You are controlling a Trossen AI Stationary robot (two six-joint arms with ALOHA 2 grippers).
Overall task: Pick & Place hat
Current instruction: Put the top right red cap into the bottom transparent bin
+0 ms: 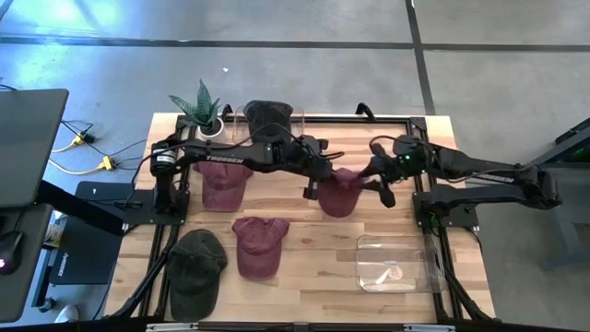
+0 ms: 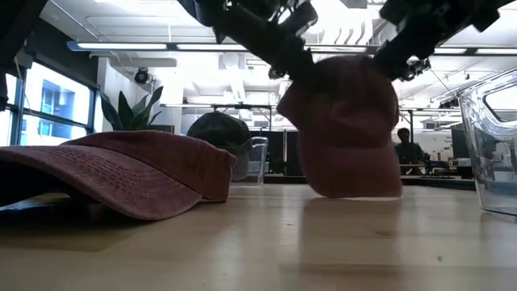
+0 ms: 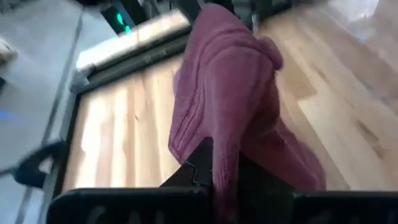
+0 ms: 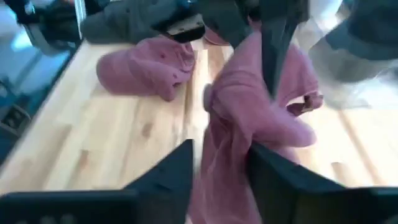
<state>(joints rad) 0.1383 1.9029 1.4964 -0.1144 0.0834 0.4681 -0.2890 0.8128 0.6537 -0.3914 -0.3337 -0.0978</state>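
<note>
A maroon hat (image 1: 339, 194) hangs between my two grippers over the middle of the table, and shows in the low view as the hat (image 2: 347, 133). My left gripper (image 3: 224, 180) is shut on it and reaches in from the table's left (image 1: 316, 184). My right gripper (image 4: 221, 174) comes from the right (image 1: 380, 187) and stands open, one finger on either side of the hat's cloth. Whether the hat's lower edge (image 2: 355, 192) touches the table, I cannot tell. My left gripper pinches a bunched fold of the hat's cloth (image 3: 227, 146) between its two fingers. The fingers slant down from the table's left. The hat hangs crumpled below and beyond them. My right gripper has the cloth (image 4: 227, 143) in its gap; whether its fingers touch it, I cannot tell.
Two more maroon hats (image 1: 221, 184) (image 1: 258, 245) and a dark green hat (image 1: 196, 267) lie on the left half of the table. A dark hat (image 1: 269, 118) sits on a clear container at the far edge beside a plant (image 1: 201, 109). A clear bin (image 1: 396, 264) stands near right.
</note>
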